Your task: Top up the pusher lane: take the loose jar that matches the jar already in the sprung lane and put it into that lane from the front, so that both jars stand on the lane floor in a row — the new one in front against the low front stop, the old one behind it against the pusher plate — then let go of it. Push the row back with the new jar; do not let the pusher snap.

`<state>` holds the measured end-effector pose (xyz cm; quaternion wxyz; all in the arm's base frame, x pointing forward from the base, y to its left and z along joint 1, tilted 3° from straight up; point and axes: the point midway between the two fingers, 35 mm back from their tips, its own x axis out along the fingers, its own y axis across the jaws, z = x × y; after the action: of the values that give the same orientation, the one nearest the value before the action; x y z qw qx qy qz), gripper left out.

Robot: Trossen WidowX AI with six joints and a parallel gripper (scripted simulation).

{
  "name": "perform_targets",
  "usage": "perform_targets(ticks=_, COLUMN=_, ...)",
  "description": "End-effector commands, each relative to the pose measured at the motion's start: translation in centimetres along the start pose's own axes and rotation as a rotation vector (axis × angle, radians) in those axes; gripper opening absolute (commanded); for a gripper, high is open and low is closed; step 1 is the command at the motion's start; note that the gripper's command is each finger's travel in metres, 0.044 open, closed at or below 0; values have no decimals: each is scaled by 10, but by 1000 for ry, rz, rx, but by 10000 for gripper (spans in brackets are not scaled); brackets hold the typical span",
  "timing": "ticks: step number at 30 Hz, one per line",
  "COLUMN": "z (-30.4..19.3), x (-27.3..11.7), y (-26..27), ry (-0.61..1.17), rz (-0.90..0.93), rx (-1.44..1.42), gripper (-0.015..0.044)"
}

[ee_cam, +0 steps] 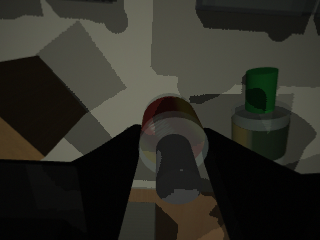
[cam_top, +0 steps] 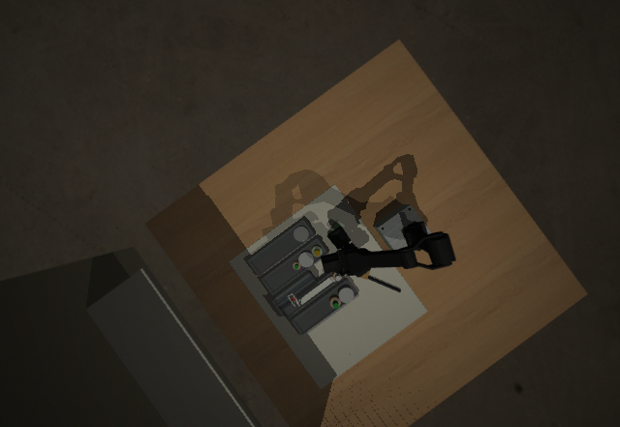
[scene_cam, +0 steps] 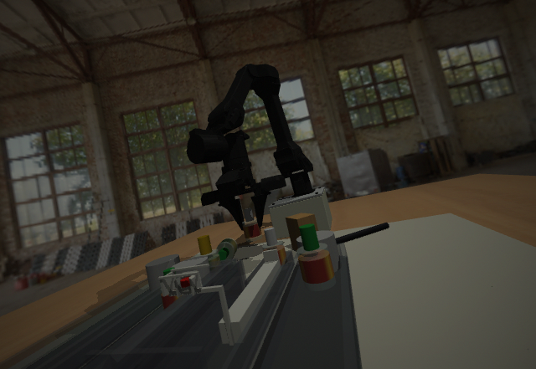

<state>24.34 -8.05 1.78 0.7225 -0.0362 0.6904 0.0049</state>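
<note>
- Gripping the grey-capped jar (scene_cam: pixel 251 229) (ee_cam: pixel 172 122) in the pincer (cam_top: pixel 353 262) (scene_cam: pixel 250 228) (ee_cam: pixel 171 133), one finger bearing on each side; hiding it beneath the arm in the top view.
- Holding it near upright, outside the lane (cam_top: pixel 280 302), over the tabletop (cam_top: pixel 450 162) (scene_cam: pixel 476 196) (ee_cam: pixel 187 212); not plainly showing whether touching down or lifted.
- Likely being light, stiff and smooth; perhaps slipping or turning under a weak squeeze, and possibly cracking under a hard one, if made of glass.
- Offering its best hold on the round, red-and-yellow body, low and square across the middle; leaving the narrow cap alone, as too likely to be tipping the jar.
- Seemingly matching the pale-capped jar (cam_top: pixel 336 276) (scene_cam: pixel 270 237), now waiting at the front of the lane beside the white pusher (cam_top: pixel 315 289) (scene_cam: pixel 255 291).
- Lying close by on its side: the green-capped jar (cam_top: pixel 336 226) (scene_cam: pixel 229 246) (ee_cam: pixel 260 135), seemingly not matching; needing a wide berth when lifting.
- Calling next for a straight lift, then for pressing the row back slowly, keeping hold until the spring is resting steadily against both.
</note>
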Motion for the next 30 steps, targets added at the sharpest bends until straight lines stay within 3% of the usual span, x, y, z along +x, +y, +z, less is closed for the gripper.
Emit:
perform_targets(ticks=1, z=2, x=-27, y=1, ry=-12, rz=-8, rx=2, gripper=0)
perform_targets(ticks=6, z=-3, x=-63, y=5, ry=-12, rz=-8, rx=2, gripper=0)
perform_targets(ticks=10, z=-4, x=-68, y=6, ry=-12, rz=-8, rx=2, gripper=0)
perform_targets(ticks=30, z=53, x=-15, y=73, ry=-16, rz=-2, rx=-5, gripper=0)
